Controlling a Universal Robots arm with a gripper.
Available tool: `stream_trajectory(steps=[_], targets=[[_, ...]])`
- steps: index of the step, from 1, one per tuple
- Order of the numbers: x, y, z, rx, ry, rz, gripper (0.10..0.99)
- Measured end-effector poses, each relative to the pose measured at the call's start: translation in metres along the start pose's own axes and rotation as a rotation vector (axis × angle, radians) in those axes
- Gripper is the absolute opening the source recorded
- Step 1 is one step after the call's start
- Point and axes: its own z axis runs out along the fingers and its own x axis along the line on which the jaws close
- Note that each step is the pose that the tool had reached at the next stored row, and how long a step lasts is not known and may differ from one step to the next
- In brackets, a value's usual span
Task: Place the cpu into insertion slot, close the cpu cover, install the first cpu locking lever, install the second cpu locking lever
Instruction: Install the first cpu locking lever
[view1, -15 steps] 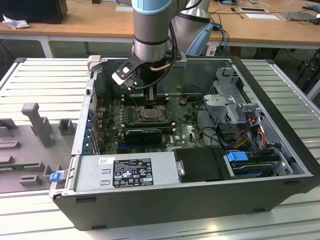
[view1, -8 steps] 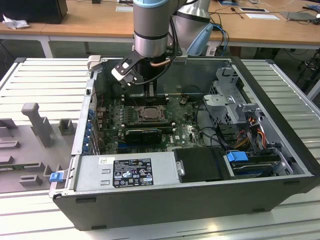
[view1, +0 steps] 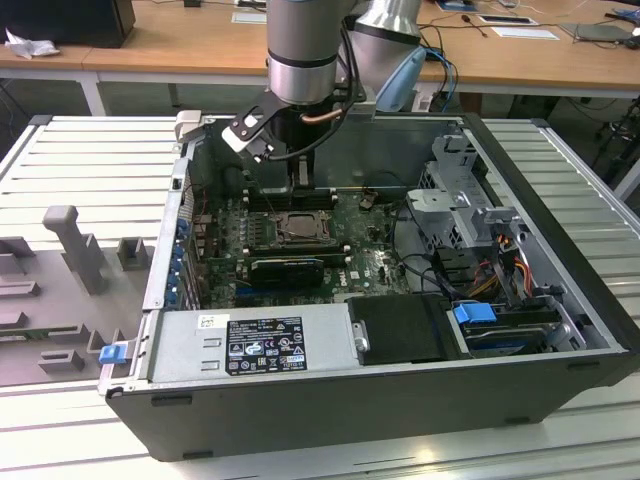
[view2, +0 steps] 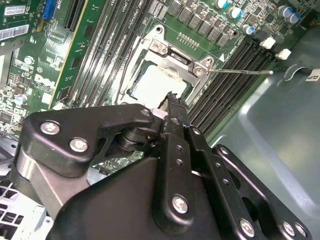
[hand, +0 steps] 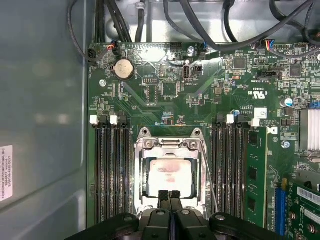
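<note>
The cpu (hand: 169, 174) lies in the socket on the green motherboard (hand: 165, 95), its pale metal top showing through the window of the cpu cover (hand: 167, 145), which lies flat over it. In the second wrist view the cpu (view2: 152, 84) and cover (view2: 176, 56) sit just beyond my fingertips. One thin wire lever (view2: 242, 71) angles out from the socket's side; it also shows in the first wrist view (hand: 210, 176). A darker lever (view2: 121, 75) runs along the opposite side. My gripper (hand: 169, 195) hangs shut over the socket's edge, nothing seen between its fingers. In the exterior view the gripper (view1: 300, 180) is above the socket (view1: 297, 228).
Memory slots (hand: 110, 170) flank the socket on both sides. The case wall (hand: 40, 125) stands close beside them. A grey drive cage (view1: 462, 200), cables (view1: 500, 262) and the power supply (view1: 250, 343) fill the case. A grey fixture (view1: 68, 240) stands at the exterior view's left.
</note>
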Motion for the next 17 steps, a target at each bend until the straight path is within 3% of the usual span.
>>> stream_trajectory(steps=[17], targets=[[0.001,0.0004,-0.0215,0.0,0.0,0.0,0.106]])
